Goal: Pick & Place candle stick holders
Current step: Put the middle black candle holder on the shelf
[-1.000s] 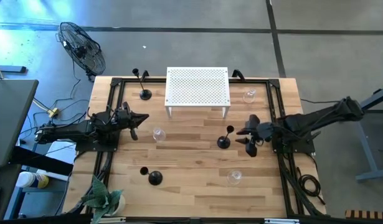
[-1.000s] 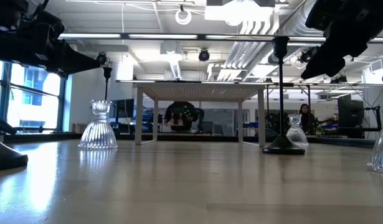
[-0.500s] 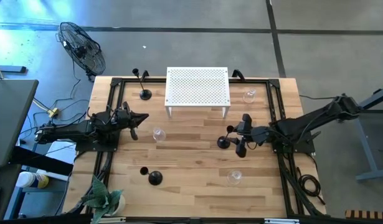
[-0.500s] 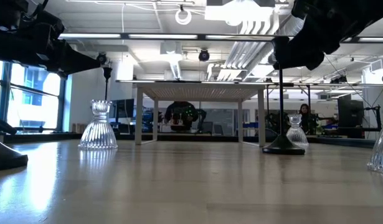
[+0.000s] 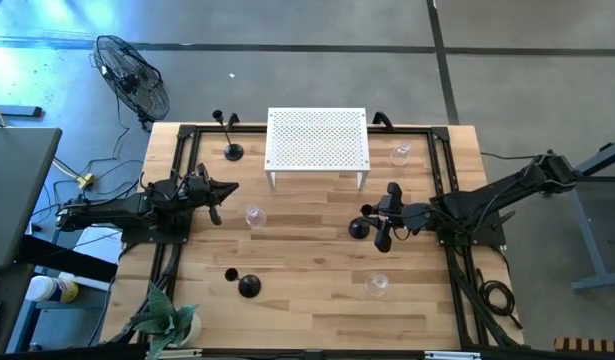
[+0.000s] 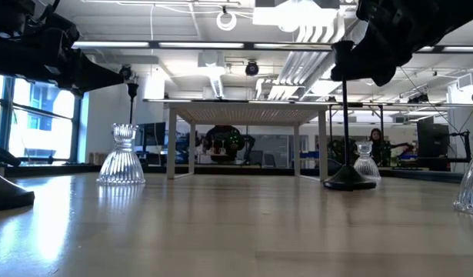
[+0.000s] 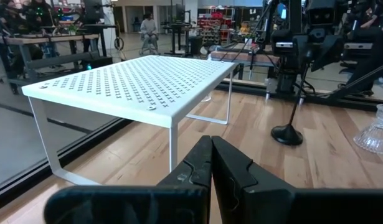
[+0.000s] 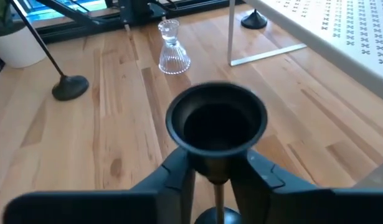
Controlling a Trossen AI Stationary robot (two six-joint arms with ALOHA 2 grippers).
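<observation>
Three black candlesticks stand upright on their round bases: one right of centre (image 5: 359, 228), one at the far left (image 5: 232, 150), one at the near left (image 5: 248, 287). My right gripper (image 5: 384, 217) is open at the top of the right-of-centre one. Its fingers (image 8: 179, 171) stand on either side of the thin stem (image 8: 217, 198), just under the cup (image 8: 216, 124), with gaps showing. In the low view the gripper (image 6: 371, 54) is level with the cup (image 6: 344, 50). My left gripper (image 5: 217, 203) is shut and empty at the table's left side; it also shows in the left wrist view (image 7: 211, 163).
A white perforated rack (image 5: 317, 140) stands at the far centre. Clear glass holders stand left of centre (image 5: 254, 216), at the near right (image 5: 376, 285) and at the far right (image 5: 401, 155). A potted plant (image 5: 167, 325) sits at the near left corner.
My right gripper has gone toward the table's left edge, up to the right-of-centre candlestick, so that its open fingers now stand on either side of the stem under the cup. The candlestick has stayed where it was.
</observation>
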